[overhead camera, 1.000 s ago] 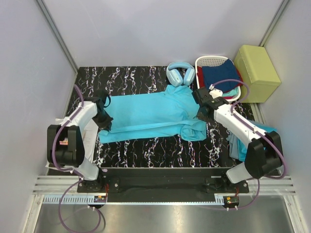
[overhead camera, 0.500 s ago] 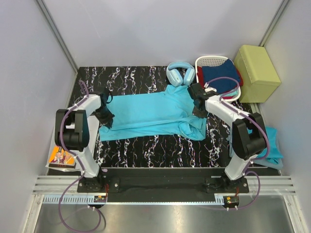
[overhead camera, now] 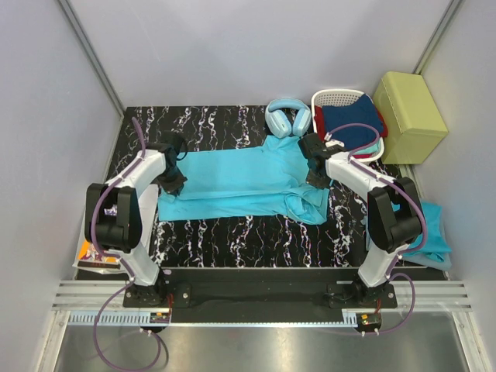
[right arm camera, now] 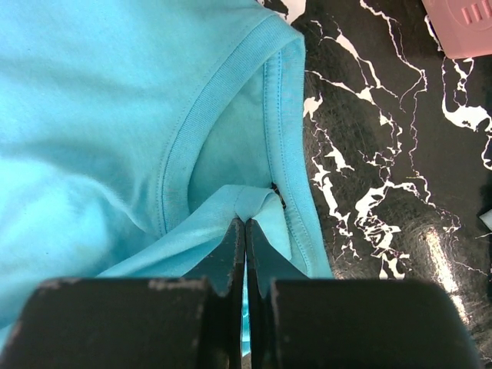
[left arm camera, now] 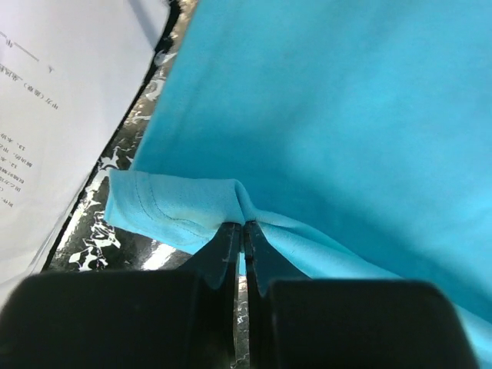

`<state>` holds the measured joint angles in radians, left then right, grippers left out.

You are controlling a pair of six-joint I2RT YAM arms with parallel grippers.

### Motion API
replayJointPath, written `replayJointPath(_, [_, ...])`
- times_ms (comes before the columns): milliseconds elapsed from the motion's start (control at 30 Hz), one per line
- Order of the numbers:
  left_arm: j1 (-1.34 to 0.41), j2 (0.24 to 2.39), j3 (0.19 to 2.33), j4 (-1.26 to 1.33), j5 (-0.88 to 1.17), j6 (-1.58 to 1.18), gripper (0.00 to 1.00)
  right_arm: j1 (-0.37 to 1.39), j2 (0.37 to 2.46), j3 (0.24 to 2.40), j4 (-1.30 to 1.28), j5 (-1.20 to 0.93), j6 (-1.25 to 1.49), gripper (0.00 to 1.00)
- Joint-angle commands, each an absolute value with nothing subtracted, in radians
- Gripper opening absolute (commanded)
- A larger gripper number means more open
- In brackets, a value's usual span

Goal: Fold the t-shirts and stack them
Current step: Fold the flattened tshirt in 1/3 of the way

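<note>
Both pinched shut: left gripper (left arm camera: pixel 244 227) on t-shirt (overhead camera: pixel 232 177) hem (left arm camera: pixel 154 204), right gripper (right arm camera: pixel 244 223) by collar (right arm camera: pixel 192 131); move both evenly, keep cloth taut.

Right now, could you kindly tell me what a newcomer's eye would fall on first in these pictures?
A turquoise t-shirt stretched across the middle of the black marbled table catches the eye first, the left tool shut on its hem at one end and the right tool shut on cloth beside its collar at the other. At the table's far edge lie pale blue headphones, beside a white basket of dark clothes.
</note>
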<state>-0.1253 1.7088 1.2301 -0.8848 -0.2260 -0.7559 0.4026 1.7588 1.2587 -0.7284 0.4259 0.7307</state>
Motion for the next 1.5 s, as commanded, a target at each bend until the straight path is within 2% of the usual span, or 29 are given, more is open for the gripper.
replayJointPath(0, [-0.144, 1.684, 1.282, -0.879, -0.316, -0.746, 0.05, 0.387, 1.729, 1.292, -0.718, 0.471, 0.716, 0.0])
replayJointPath(67, [-0.146, 1.7, 1.287, -0.877, -0.314, -0.744, 0.07, 0.387, 1.73, 1.293, -0.715, 0.469, 0.71, 0.0])
replayJointPath(167, [-0.147, 1.709, 1.282, -0.877, -0.308, -0.745, 0.16, 0.387, 1.733, 1.302, -0.715, 0.466, 0.698, 0.03])
replayJointPath(200, [-0.147, 1.709, 1.279, -0.874, -0.308, -0.746, 0.23, 0.388, 1.732, 1.304, -0.716, 0.465, 0.696, 0.15])
replayJointPath(267, [-0.149, 1.7, 1.27, -0.873, -0.311, -0.746, 0.36, 0.387, 1.72, 1.307, -0.715, 0.474, 0.69, 0.27])
replayJointPath(300, [-0.149, 1.695, 1.267, -0.871, -0.319, -0.744, 0.42, 0.387, 1.717, 1.308, -0.713, 0.476, 0.684, 0.38])
replayJointPath(333, [-0.149, 1.686, 1.263, -0.867, -0.324, -0.742, 0.58, 0.387, 1.704, 1.312, -0.715, 0.482, 0.681, 0.43])
replayJointPath(400, [-0.155, 1.66, 1.261, -0.864, -0.34, -0.741, 0.73, 0.387, 1.694, 1.313, -0.715, 0.483, 0.675, 0.55])
replayJointPath(433, [-0.155, 1.642, 1.262, -0.864, -0.344, -0.738, 0.86, 0.388, 1.68, 1.315, -0.716, 0.485, 0.67, 0.57])
replayJointPath(533, [-0.167, 1.603, 1.258, -0.867, -0.351, -0.729, 0.99, 0.399, 1.648, 1.312, -0.722, 0.483, 0.66, 0.6])
replayJointPath(733, [-0.239, 1.531, 1.175, -0.853, -0.313, -0.753, 0.99, 0.526, 1.565, 1.223, -0.68, 0.353, 0.649, 0.56])
replayJointPath(900, [-0.333, 1.534, 1.094, -0.813, -0.265, -0.773, 0.99, 0.672, 1.618, 1.163, -0.675, 0.269, 0.689, 0.56])
replayJointPath(1300, [-0.359, 1.641, 1.092, -0.785, -0.256, -0.765, 0.99, 0.689, 1.69, 1.135, -0.673, 0.319, 0.678, 0.56])
replayJointPath(1367, [-0.359, 1.652, 1.101, -0.788, -0.256, -0.762, 0.99, 0.689, 1.701, 1.135, -0.676, 0.313, 0.684, 0.52])
replayJointPath(1400, [-0.359, 1.657, 1.103, -0.788, -0.256, -0.762, 0.99, 0.689, 1.698, 1.129, -0.678, 0.305, 0.692, 0.43])
replayJointPath(1467, [-0.359, 1.664, 1.106, -0.788, -0.253, -0.764, 0.99, 0.689, 1.691, 1.115, -0.68, 0.305, 0.695, 0.34])
